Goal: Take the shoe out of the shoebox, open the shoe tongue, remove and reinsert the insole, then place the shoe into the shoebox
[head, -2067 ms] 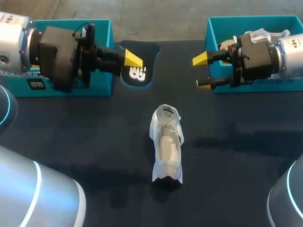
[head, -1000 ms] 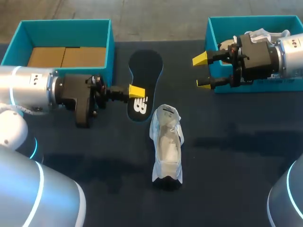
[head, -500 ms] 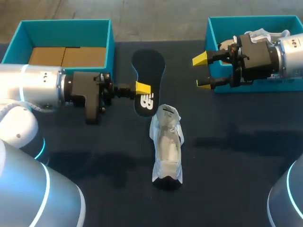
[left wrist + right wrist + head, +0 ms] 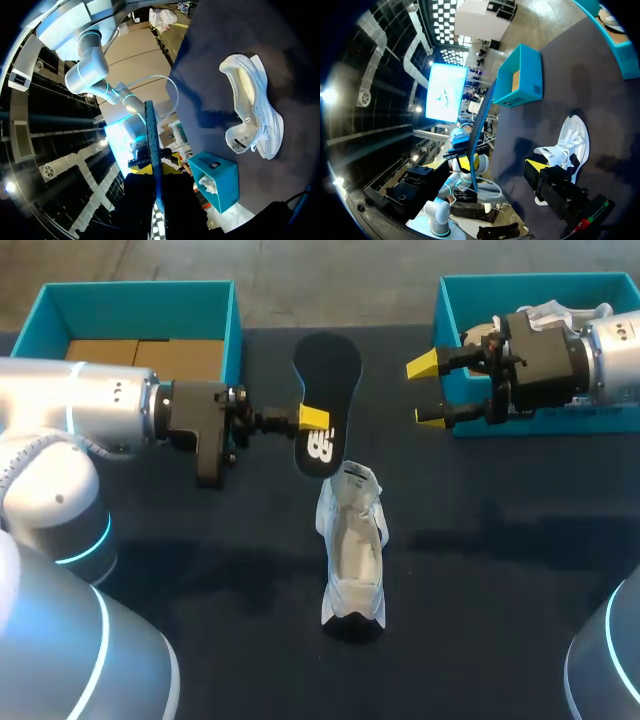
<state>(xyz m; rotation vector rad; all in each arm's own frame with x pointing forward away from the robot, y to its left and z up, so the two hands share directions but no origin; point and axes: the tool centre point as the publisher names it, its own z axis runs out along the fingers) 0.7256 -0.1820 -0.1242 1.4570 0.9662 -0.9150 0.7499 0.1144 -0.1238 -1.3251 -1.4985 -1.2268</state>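
Left gripper (image 4: 312, 421) pinches the thin black foam insole (image 4: 326, 375) by one edge at its logo end, just beside the white mesh sneaker (image 4: 352, 550) on the dark table (image 4: 500, 570), while the right gripper (image 4: 428, 391) hangs spread; the edge-held insole may slip, twist or snag the sneaker's collar going in.

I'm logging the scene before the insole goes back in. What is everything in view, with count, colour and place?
shoe: one, white, lying in the middle of the table.
insole: one, black with a white logo, held beyond the shoe, between the two boxes.
left shoebox: one, teal, far left of the table, brown cardboard inside.
right shoebox: one, teal, far right, another shoe, white and beige, inside.
table: one, dark top.
left gripper: one, yellow tips, shut on the insole.
right gripper: one, yellow tips, open, in front of the right shoebox.
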